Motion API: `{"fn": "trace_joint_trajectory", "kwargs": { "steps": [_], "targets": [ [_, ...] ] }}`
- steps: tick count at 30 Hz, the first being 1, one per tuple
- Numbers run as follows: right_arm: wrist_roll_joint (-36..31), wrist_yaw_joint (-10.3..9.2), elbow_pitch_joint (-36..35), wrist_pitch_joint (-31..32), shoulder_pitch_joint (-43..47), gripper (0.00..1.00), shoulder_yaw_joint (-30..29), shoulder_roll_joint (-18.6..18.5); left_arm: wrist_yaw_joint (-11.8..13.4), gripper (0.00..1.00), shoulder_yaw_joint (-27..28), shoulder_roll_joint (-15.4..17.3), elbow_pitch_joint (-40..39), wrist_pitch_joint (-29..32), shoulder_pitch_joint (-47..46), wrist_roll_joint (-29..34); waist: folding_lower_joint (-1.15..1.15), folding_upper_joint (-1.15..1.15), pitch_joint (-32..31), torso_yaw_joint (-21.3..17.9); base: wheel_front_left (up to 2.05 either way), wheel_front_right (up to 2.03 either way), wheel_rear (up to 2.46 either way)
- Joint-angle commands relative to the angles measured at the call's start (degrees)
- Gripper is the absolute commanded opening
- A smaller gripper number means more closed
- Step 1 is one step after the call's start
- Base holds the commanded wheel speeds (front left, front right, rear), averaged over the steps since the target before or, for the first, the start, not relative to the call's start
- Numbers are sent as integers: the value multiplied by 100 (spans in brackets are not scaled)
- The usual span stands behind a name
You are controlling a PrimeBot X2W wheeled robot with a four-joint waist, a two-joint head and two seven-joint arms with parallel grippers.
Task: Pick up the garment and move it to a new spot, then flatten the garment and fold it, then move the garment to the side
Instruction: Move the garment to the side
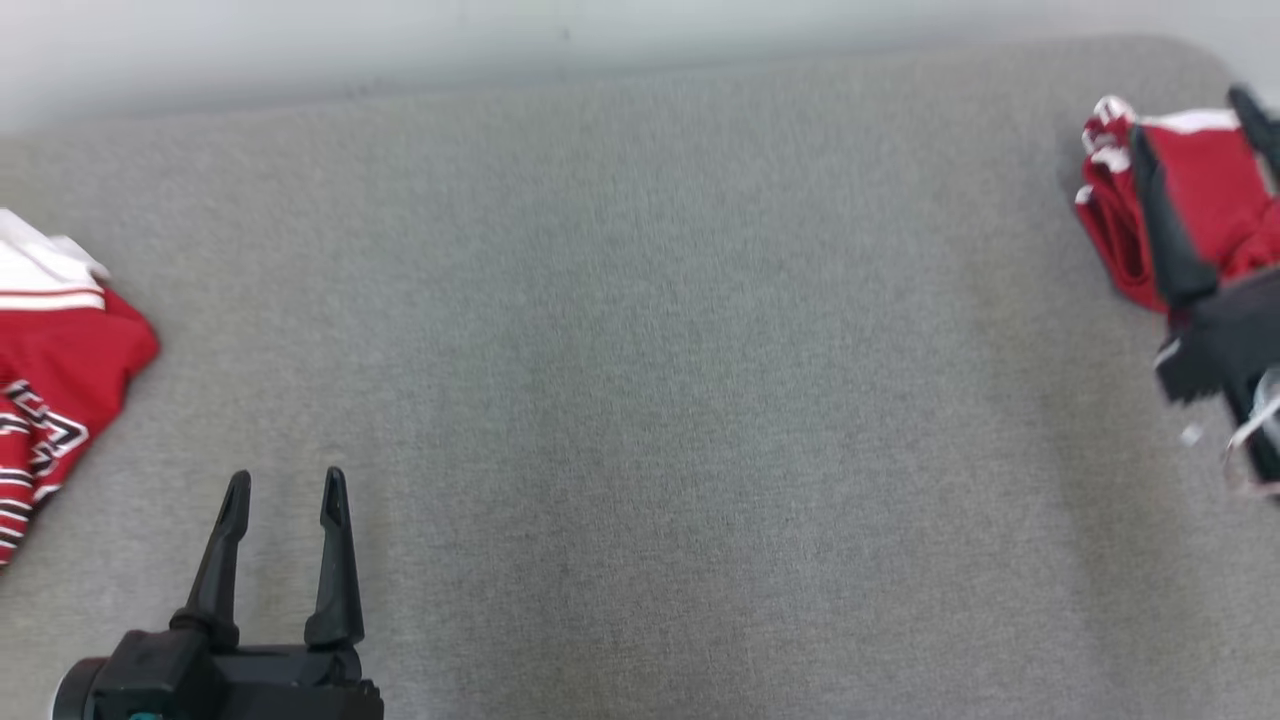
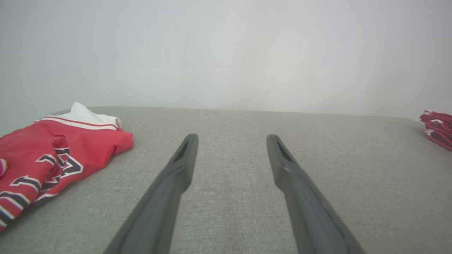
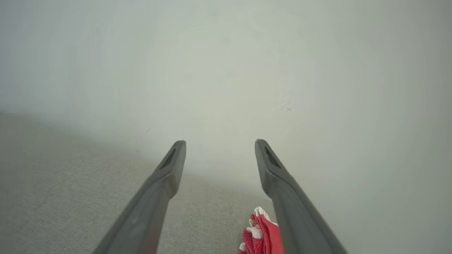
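Note:
A folded red garment (image 1: 1212,185) with white trim lies at the far right end of the grey cushion (image 1: 640,380). It also shows in the left wrist view as a garment (image 2: 438,128) at the right edge. My right gripper (image 1: 1190,115) hovers over it, open, with nothing between its fingers. In the right wrist view the right gripper (image 3: 220,142) points at the pale wall and the garment (image 3: 263,233) lies low beside the right finger. My left gripper (image 1: 287,478) stands open and empty at the lower left, seen in its own view as the left gripper (image 2: 232,137) over bare cushion.
A second red jersey (image 1: 60,370) with a white band and black-and-white lettering lies spread at the cushion's left edge, left of my left gripper; the jersey (image 2: 53,155) is rumpled on the fabric. A pale wall (image 1: 400,40) runs along the cushion's far edge.

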Motion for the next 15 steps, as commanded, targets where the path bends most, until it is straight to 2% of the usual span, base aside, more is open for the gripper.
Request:
{"fn": "trace_joint_trajectory", "kwargs": {
  "steps": [1,8,15],
  "targets": [
    [-63,-16,-89,-2,186,100,-96,85,20,100,12,-6,11,-3,95,-55,1,0,-391,93,0,0,0],
    [-465,-16,-934,-2,1665,100,-993,871,-14,100,61,-8,104,-3,187,-121,1,0,-711,264,0,0,0],
    [-602,-16,-1419,-2,2911,100,-1732,1542,-43,100,68,-9,253,-3,228,-116,1,0,-969,538,0,0,0]
  ]
}}
